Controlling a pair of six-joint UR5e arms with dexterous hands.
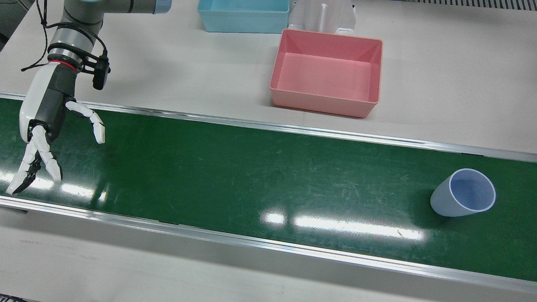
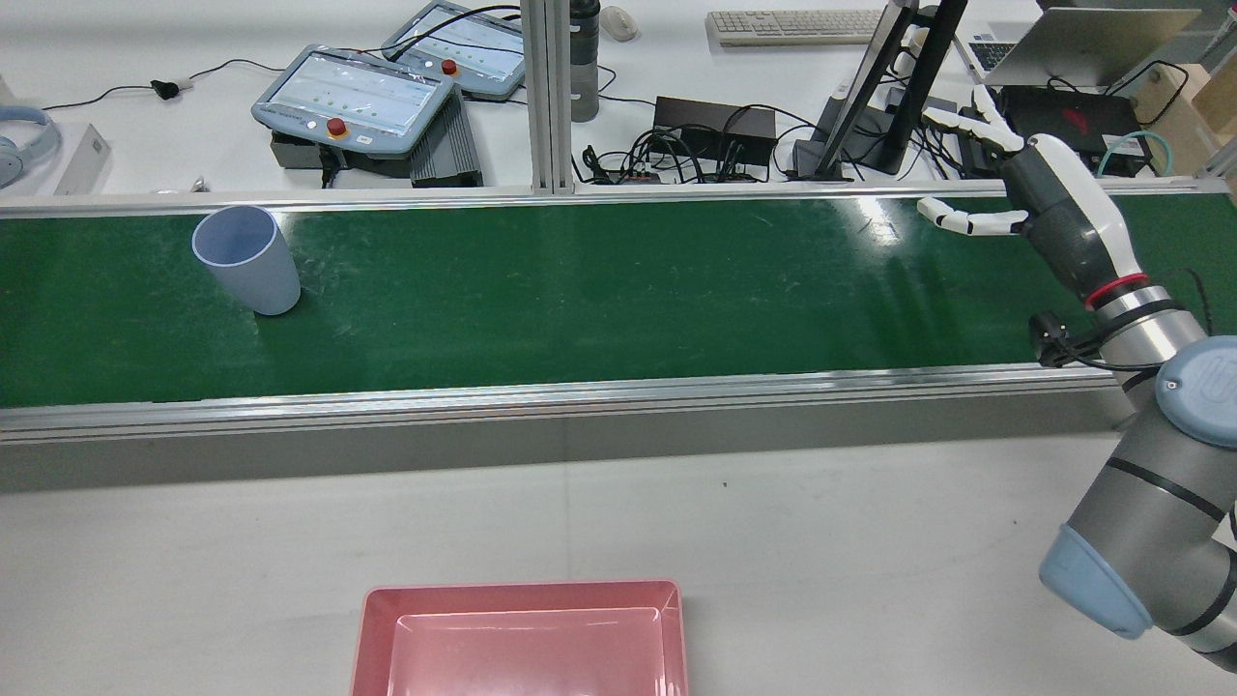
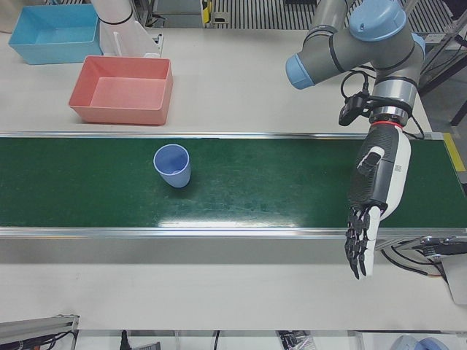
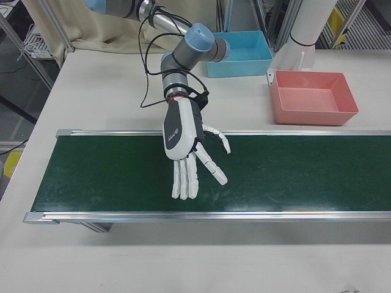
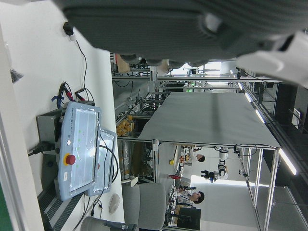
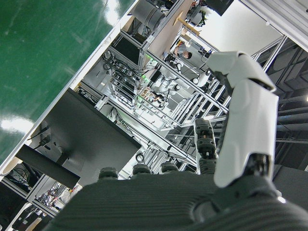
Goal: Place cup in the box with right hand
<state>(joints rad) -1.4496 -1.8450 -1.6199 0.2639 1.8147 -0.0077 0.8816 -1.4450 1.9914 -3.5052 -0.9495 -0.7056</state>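
A pale blue cup (image 1: 463,193) stands upright on the green belt (image 1: 251,176); it also shows in the rear view (image 2: 246,256) and the left-front view (image 3: 173,165). The empty pink box (image 1: 327,71) sits on the white table behind the belt, also seen in the rear view (image 2: 522,638). My right hand (image 1: 44,121) is open and empty, fingers spread, above the far end of the belt from the cup, as the rear view (image 2: 1024,188) and right-front view (image 4: 186,143) show. My left hand (image 3: 376,193) is open and empty, fingers straight, over the belt's front edge, well apart from the cup.
A blue bin (image 1: 243,14) and a white pedestal (image 1: 323,16) stand behind the pink box. Across the belt from the robot are two teach pendants (image 2: 353,97), a monitor stand (image 2: 870,106) and cables. Aluminium rails (image 1: 293,247) border the belt.
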